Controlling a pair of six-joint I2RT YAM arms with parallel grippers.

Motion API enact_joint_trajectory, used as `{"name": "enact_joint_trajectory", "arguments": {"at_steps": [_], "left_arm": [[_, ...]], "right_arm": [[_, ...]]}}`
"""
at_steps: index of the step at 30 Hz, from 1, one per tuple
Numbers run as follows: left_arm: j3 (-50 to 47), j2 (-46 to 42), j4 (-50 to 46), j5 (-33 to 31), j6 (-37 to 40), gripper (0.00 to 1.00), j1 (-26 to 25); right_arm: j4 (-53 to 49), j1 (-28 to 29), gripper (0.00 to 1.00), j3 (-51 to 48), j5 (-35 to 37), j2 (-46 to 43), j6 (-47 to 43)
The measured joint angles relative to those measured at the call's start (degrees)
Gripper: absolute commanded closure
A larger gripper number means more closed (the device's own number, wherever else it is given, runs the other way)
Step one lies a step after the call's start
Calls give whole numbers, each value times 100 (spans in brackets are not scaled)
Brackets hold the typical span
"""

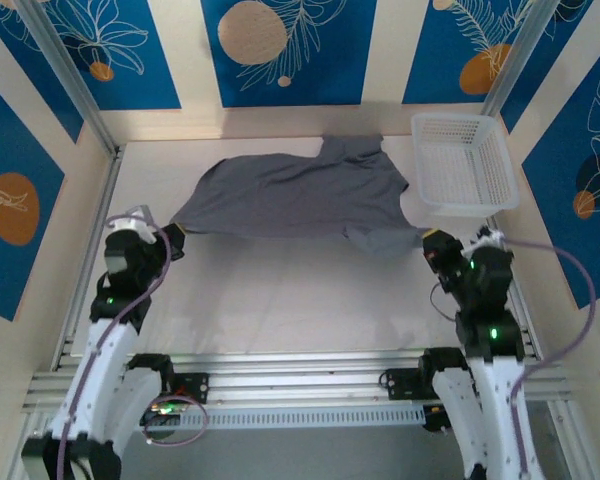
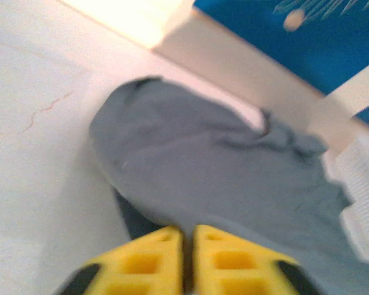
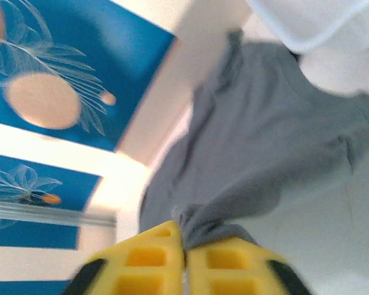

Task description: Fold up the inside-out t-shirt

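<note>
The pale, smooth table (image 1: 280, 300) stretches ahead of both pincers, boxed in by cream walls with blue panels (image 1: 285, 50) printed with white leaf outlines and orange discs. The slate-grey t-shirt (image 1: 290, 190), soft plain cloth, lies spread between and just beyond the two pincers, its near edge drawn straight from one to the other. Beyond the right pincer (image 1: 432, 240), just beside the shirt, sits a white plastic basket (image 1: 465, 165). From above its lattice walls read clearly; the wrist views blur it. The right pincer's blocky yellow fingers (image 3: 147, 258) are clamped on a bunched fold of shirt. The left pincer (image 1: 173, 238) pinches the opposite corner, fingers nearly together. Its wrist view shows a fine reddish crack (image 2: 49, 107) in the tabletop.
</note>
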Motion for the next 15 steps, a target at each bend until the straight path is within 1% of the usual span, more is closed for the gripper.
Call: {"name": "enact_joint_trajectory", "arguments": {"at_steps": [2, 3, 4, 7, 9, 12, 13, 15], "left_arm": [[-90, -444, -48, -28, -4, 56, 2], [-116, -612, -59, -33, 24, 49, 0], [-136, -793, -55, -35, 22, 45, -2], [-136, -1060, 146, 17, 37, 44, -2], [-83, -942, 372, 138, 37, 44, -11], [229, -229, 713, 326, 52, 43, -162], [457, 190, 745, 323, 90, 44, -280], [1001, 999, 708, 297, 208, 49, -540]], "right_arm": [[55, 0, 40, -369, 164, -715, 146], [66, 0, 37, -479, 238, -925, 197], [98, 0, 35, -560, 317, -1104, 192], [382, 0, 32, -479, 511, -1167, 35], [619, 0, 32, -238, 522, -866, -170], [1008, 11, 34, 308, 249, 157, -540], [1156, 22, 36, 470, 107, 586, -662], [1329, 68, 46, 772, -199, 1547, -953]]}}
